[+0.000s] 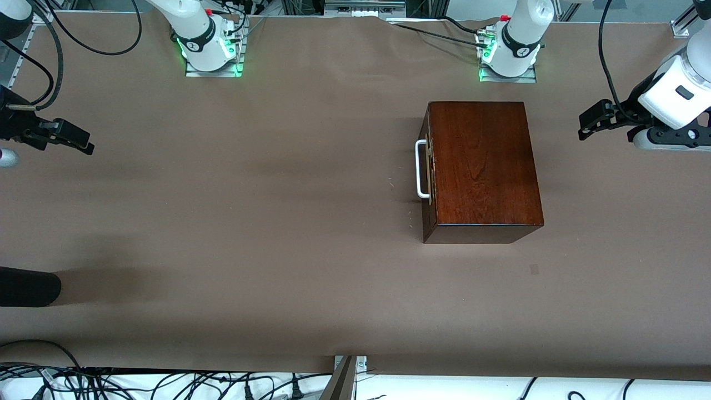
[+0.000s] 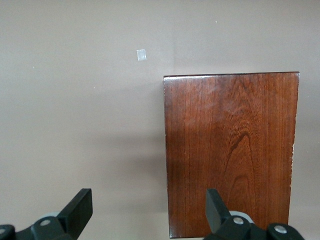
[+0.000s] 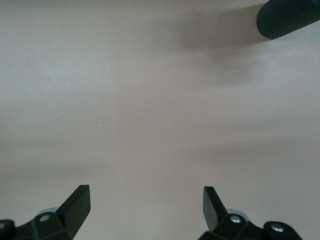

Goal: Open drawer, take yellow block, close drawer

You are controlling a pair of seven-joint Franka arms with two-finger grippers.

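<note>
Brown worktop (image 1: pixel 250 222) carries one glossy dark mahogany box (image 1: pixel 483 166), drawer (image 1: pixel 426 172) shut, with a small pale square patch (image 1: pixel 534 269) lying near it

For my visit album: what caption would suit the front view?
Closed drawer in its wooden box, left gripper and right gripper open, waiting at the table's ends.

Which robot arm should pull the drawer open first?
Probably the left: it is nearer the box, though the drawer's handle faces the right arm's end of the table, with bare table between. The left gripper hangs open at the box's closed back.
</note>
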